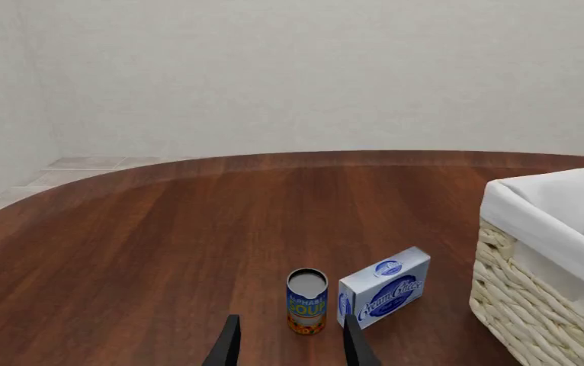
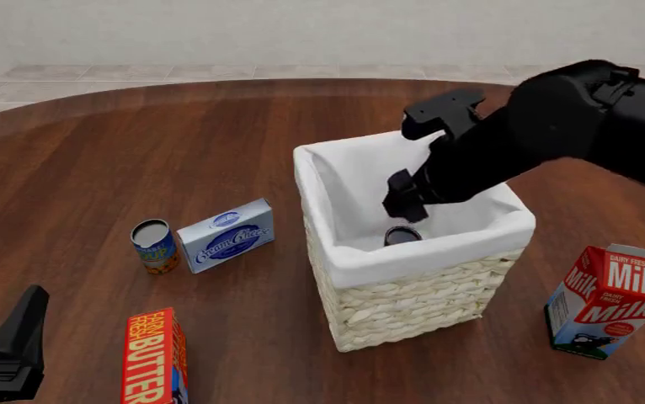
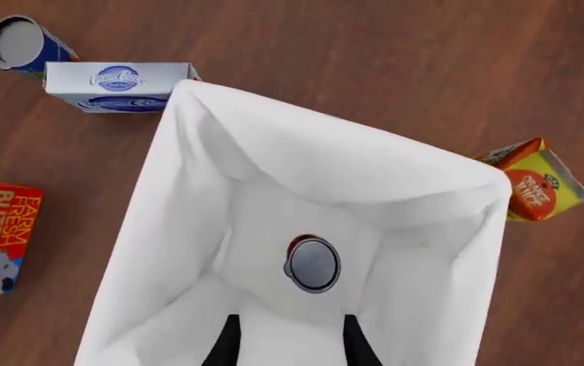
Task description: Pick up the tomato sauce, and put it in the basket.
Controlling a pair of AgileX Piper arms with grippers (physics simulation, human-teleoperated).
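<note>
On the dark wood table (image 2: 131, 151), the tomato sauce (image 3: 313, 264) stands upright on the basket (image 2: 413, 303) floor, straight below the right gripper (image 3: 287, 341), whose fingers are spread and empty; the left gripper (image 1: 290, 347), also spread, sits well apart

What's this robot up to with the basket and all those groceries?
The right arm's gripper hangs open over the basket. The tomato sauce stands upright on the basket's cloth floor, clear of the fingers, so it looks delivered. The left gripper sits open near the soup can and cream cheese box, holding nothing.
</note>
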